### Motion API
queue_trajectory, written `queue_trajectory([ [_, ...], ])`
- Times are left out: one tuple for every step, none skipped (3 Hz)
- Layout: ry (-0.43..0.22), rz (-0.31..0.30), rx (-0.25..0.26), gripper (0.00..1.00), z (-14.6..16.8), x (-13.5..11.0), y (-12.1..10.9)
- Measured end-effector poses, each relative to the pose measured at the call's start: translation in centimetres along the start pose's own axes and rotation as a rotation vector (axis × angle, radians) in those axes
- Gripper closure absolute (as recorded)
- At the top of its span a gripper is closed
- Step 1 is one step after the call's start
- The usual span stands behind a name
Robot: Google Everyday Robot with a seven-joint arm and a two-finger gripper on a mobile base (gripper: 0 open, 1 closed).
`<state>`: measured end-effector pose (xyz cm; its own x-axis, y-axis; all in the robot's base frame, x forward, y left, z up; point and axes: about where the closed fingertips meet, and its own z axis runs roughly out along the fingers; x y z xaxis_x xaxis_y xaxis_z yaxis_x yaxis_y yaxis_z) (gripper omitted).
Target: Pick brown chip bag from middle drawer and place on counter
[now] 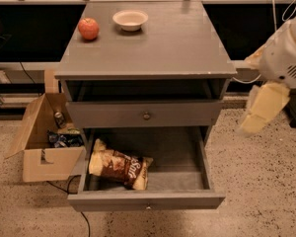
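The brown chip bag (119, 164) lies flat in the left half of the open middle drawer (148, 200), with cream ends and white lettering showing. The drawer is pulled out from the grey cabinet, below the closed drawer front with a brass knob (146, 115). The counter (158, 48) is the cabinet's flat grey top. My gripper (259, 113), pale yellow on a white arm, hangs in the air to the right of the cabinet, about level with the closed drawer. It is well apart from the bag and holds nothing I can see.
A red apple (89, 28) and a white bowl (130, 19) sit at the back left of the counter. An open cardboard box (39, 164) with small packets stands on the speckled floor left of the cabinet. A cable runs under the drawer.
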<state>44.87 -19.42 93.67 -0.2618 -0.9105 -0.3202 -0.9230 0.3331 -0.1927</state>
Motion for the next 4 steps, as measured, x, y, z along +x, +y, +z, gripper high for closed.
queue_trajectory([
  [-0.07, 0.081, -0.037, 0.0, 6.5, -2.5, 0.7],
  [-0.14, 0.146, -0.097, 0.0, 14.2, -6.8, 1.8],
  [-0.185, 0.14, -0.142, 0.0, 17.0, -8.9, 1.8],
  [-0.185, 0.141, -0.144, 0.0, 17.2, -8.9, 1.8],
])
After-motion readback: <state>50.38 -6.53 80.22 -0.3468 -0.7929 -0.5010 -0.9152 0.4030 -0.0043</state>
